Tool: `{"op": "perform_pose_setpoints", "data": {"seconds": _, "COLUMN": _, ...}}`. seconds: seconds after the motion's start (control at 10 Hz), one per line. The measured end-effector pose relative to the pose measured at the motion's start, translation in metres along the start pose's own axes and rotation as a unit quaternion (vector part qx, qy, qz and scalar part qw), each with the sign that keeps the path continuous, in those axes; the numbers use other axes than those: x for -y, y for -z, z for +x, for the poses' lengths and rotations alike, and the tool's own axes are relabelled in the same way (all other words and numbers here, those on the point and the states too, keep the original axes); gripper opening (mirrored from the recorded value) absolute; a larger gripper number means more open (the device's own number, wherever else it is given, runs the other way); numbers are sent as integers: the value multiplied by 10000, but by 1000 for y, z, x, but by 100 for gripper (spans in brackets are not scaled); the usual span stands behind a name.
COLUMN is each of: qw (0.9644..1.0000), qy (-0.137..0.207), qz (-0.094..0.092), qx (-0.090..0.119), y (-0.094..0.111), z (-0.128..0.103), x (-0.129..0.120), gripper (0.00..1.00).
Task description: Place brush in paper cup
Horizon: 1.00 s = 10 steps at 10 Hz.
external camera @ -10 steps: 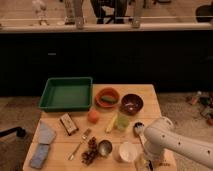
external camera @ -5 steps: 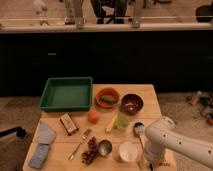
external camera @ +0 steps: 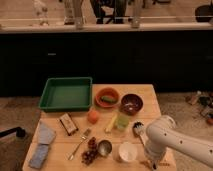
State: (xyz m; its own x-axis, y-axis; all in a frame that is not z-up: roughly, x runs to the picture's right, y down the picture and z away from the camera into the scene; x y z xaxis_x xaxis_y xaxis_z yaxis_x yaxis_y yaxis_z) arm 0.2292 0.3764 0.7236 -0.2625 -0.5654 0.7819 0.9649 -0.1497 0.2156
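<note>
Dark-bristled brush [external camera: 138, 128] lies on the surface [external camera: 150, 95] just right of the paper cup [external camera: 126, 151], with its handle running under my arm. My jaws, low at the near right corner, are clenched; whether on the handle, I cannot tell. The brush looks light, stiff and slim, so mid-handle seems the best hold.

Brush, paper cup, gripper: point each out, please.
brush [external camera: 137, 128]: camera view, round head.
paper cup [external camera: 127, 152]: camera view, open mouth.
gripper [external camera: 151, 162]: camera view, its tip, beside the paper cup.
</note>
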Motion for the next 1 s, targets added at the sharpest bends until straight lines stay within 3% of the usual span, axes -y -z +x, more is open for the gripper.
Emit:
{"op": "perform_pose_setpoints", "data": {"seconds": 0.2, "qw": 10000, "qy": 16, "qz": 5, "qx": -4, "y": 2, "z": 2, "x": 1, "gripper": 0}}
{"op": "perform_pose_setpoints", "data": {"seconds": 0.4, "qw": 9996, "qy": -150, "qz": 215, "qx": 107, "y": -5, "z": 4, "x": -4, "gripper": 0}}
{"op": "perform_pose_setpoints", "data": {"seconds": 1.0, "qw": 9994, "qy": -272, "qz": 228, "qx": 31, "y": -5, "z": 6, "x": -11, "gripper": 0}}
